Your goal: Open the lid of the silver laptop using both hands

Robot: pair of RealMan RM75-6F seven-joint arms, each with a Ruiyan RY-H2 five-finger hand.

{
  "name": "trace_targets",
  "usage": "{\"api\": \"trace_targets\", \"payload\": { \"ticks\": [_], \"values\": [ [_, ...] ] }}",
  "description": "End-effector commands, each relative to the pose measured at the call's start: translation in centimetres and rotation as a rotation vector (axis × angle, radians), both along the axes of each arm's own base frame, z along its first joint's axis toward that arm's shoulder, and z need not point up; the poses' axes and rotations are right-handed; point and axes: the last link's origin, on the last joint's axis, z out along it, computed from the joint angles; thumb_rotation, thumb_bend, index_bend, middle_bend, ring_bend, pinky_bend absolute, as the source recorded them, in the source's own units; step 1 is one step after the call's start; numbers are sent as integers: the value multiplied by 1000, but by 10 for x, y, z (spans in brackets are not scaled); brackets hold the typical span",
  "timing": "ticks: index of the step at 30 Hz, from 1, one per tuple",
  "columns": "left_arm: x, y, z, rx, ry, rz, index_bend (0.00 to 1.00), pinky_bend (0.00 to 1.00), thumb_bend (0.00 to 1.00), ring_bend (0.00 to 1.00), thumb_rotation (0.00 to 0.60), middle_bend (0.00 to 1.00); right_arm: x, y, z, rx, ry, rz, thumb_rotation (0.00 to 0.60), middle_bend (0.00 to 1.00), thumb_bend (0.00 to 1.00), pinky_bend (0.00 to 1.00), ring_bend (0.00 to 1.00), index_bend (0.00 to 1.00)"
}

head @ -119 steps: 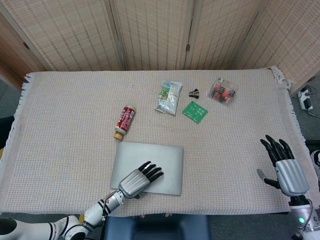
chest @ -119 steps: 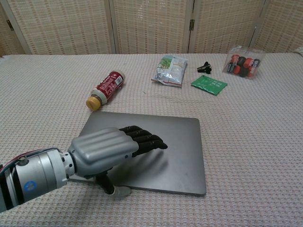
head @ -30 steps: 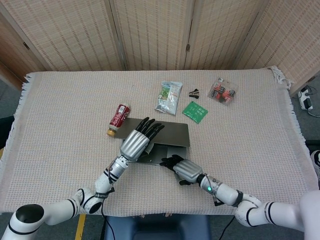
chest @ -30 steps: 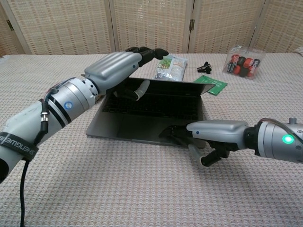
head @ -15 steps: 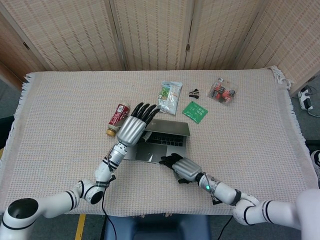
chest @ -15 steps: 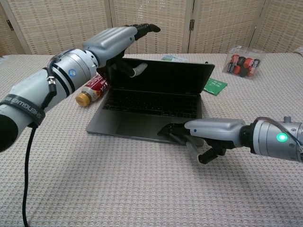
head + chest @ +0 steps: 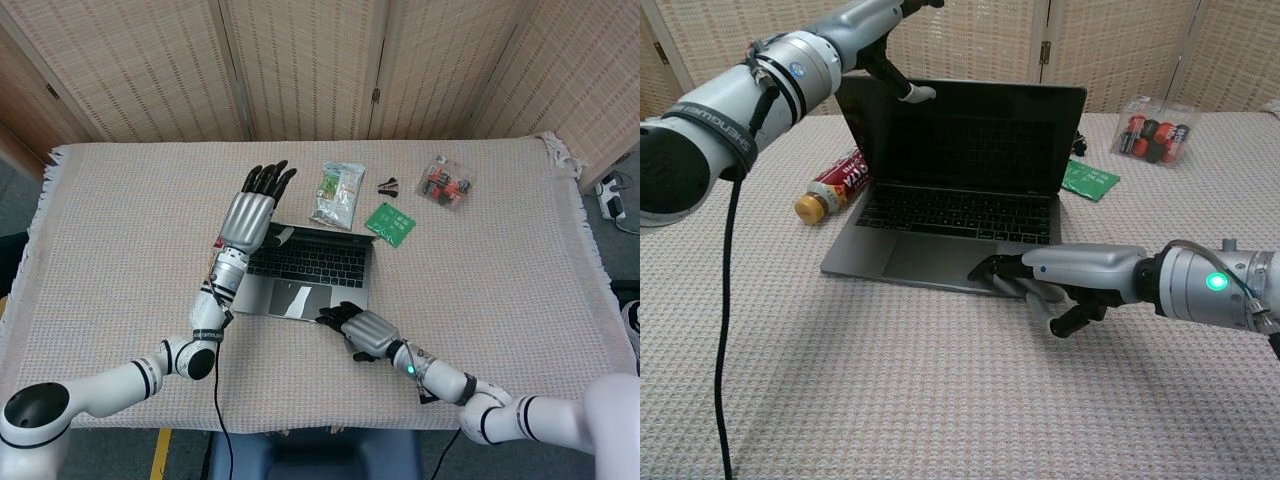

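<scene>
Chest view: bottle (image 7: 833,183) label (red) seemingly unreadable.

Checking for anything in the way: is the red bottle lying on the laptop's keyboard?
No, the red bottle lies on the cloth left of the silver laptop, off its keyboard.

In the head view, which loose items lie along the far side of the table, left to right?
Snack pouch → black clip → green packet → battery pack.

Cloth-covered table (image 7: 120,300) bearing laptop (image 7: 310,270), bottle (image 7: 830,185)
</scene>
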Motion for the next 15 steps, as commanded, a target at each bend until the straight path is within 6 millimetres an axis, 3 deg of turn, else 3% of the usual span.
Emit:
{"api": "trace_targets", "payload": {
  "ticks": [1, 15],
  "values": [
    [3, 9, 3, 21, 4, 27, 0, 0, 330, 0, 600, 7, 0, -1, 0, -1, 2, -1, 600, 9, 928, 0, 96, 0],
    [-2, 39, 7, 86, -12, 187, 0, 0, 333, 0, 600, 0, 1, -6, -2, -8, 11, -6, 600, 8, 943, 0, 97, 0]
  ]
}}
